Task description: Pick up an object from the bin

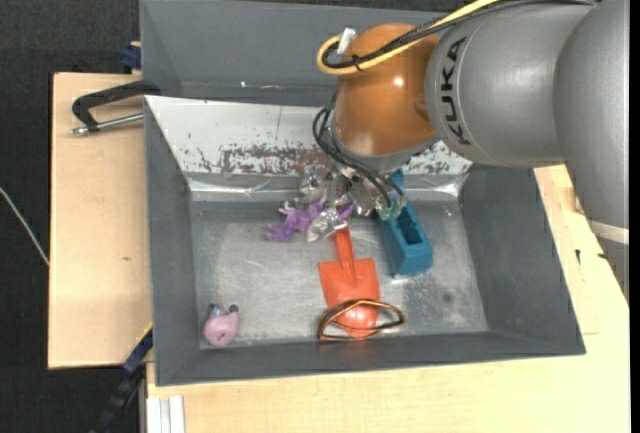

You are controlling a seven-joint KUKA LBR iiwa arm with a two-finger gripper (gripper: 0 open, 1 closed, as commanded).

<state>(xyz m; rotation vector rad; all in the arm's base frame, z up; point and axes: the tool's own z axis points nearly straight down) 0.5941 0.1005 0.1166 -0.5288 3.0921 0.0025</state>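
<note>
Looking down into the grey bin, we find the gripper low at the far side of the floor, at about 12 o'clock from the floor's middle, below the orange cover on the wrist of the silver arm. Cables and metal parts crowd it, and we cannot tell whether it is spread or pressed together, nor whether it pinches anything.

Nearest to it is a purple toy figure, just beside the gripper at its 8 o'clock and possibly touching it. At the gripper's 6 o'clock an orange toy shovel lies flat, its handle end reaching up to the gripper and its blade pointing to the near wall. At 4 o'clock lies a blue block, long and slanted, its far end under the wrist.

Over the end of the shovel's blade, at the floor's 6 o'clock, lies a brown ring. A small pink toy lies apart at the floor's 8 o'clock corner
</note>
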